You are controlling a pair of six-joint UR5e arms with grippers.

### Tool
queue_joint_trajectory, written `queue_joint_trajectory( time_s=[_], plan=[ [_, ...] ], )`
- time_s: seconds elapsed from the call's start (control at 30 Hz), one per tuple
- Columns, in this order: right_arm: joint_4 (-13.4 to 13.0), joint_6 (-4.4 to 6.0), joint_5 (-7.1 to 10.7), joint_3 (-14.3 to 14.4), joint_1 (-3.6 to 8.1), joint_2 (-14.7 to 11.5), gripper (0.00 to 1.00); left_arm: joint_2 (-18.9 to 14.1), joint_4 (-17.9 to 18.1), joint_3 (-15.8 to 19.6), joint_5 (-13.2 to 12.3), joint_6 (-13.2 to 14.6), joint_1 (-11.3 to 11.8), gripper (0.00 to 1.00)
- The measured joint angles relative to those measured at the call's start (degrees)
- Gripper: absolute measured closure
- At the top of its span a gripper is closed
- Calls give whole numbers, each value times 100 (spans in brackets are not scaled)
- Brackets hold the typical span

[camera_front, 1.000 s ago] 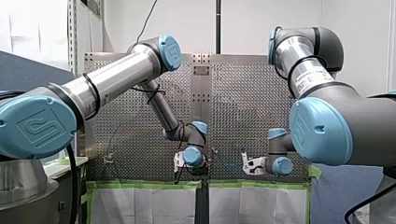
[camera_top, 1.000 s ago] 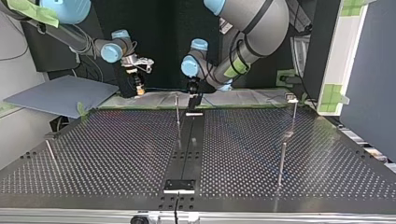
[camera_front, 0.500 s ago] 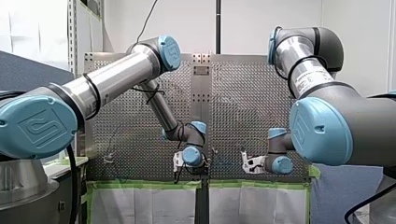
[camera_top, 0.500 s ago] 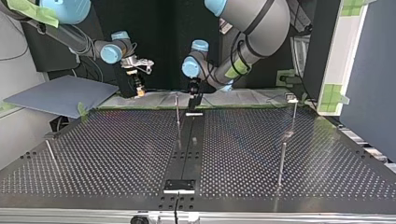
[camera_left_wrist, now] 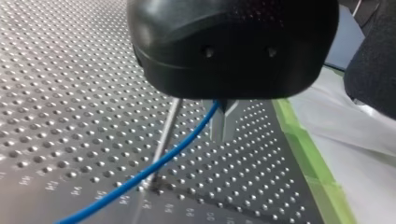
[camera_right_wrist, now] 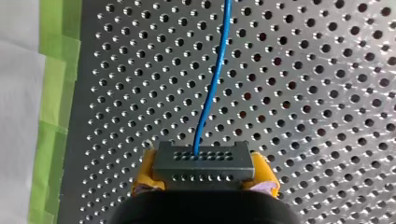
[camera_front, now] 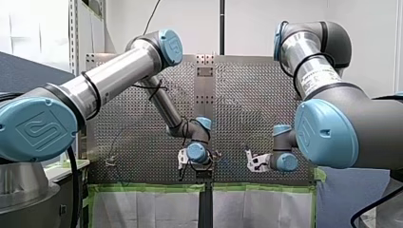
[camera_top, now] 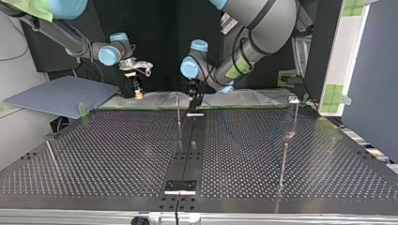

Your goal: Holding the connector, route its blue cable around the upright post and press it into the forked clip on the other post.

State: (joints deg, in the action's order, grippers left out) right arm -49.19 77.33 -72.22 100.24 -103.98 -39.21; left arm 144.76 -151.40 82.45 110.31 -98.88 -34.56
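A grey connector (camera_right_wrist: pixel 204 162) sits between the yellow pads (camera_right_wrist: pixel 144 173) of my right gripper (camera_right_wrist: pixel 205 175), which is shut on it. Its blue cable (camera_right_wrist: pixel 212 84) runs ahead over the perforated plate. In the left wrist view, the metal fingers (camera_left_wrist: pixel 223 122) of my left gripper (camera_left_wrist: pixel 223 135) are shut on the blue cable (camera_left_wrist: pixel 154 165), right beside a thin upright post (camera_left_wrist: pixel 164 137). In the top view, my right gripper (camera_top: pixel 136 92) hangs left of centre above the far side of the table. My left gripper (camera_top: pixel 193 97) is next to the middle post (camera_top: pixel 178 111).
Another post (camera_top: pixel 296 112) with a small pale piece on top stands at the top view's right, with a plain post (camera_top: pixel 283 164) nearer the camera. A leaning rod (camera_top: pixel 49 152) is at the left. Green tape (camera_right_wrist: pixel 51 93) and white sheeting line the table's edge under the grippers.
Both wrists have shifted a little toward the top view's left. In the front view they sit slightly higher. Both grips are unchanged.
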Motion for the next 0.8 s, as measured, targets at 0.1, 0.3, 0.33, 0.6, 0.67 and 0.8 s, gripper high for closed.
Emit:
queue_joint_trajectory(
  time_s=[0.1,0.3,0.33,0.6,0.67,0.8],
  plan=[
    [72,-41,-3,0,-4,-47,100,-98,-12,101,7,5,-8,100],
    [125,-83,0,1,-14,-67,100,-217,-9,238,11,9,-10,100],
    [132,-87,2,1,-16,-68,100,-224,-11,244,11,9,-14,100],
    [166,-120,15,1,-5,-73,100,-233,-2,262,4,10,-32,100],
    [161,-119,23,1,4,-76,100,-234,1,261,0,8,-19,100],
    [154,-103,30,-2,26,-82,100,-235,14,246,-11,0,12,100]
  ],
)
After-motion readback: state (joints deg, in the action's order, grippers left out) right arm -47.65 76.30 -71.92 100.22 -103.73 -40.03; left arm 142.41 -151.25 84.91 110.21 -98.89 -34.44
